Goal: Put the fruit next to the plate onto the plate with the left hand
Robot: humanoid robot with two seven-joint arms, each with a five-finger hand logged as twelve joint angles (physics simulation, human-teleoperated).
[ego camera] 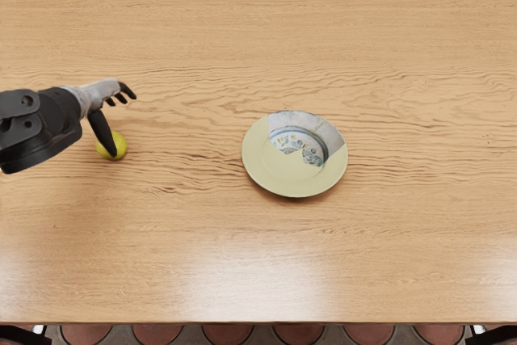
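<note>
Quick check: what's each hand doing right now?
Left hand: open, holding nothing, just above the fruit.
Right hand: not in view.

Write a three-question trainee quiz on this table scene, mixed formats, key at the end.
1. True or false: the yellow-green fruit lies on the plate.
2. Which arm is in view? A) left B) right C) both
3. Fill in: in the head view, the left hand is to the ___ of the plate.

Key
1. False: the fruit sits on the table, apart from the plate, right by the hand.
2. A
3. left
</note>
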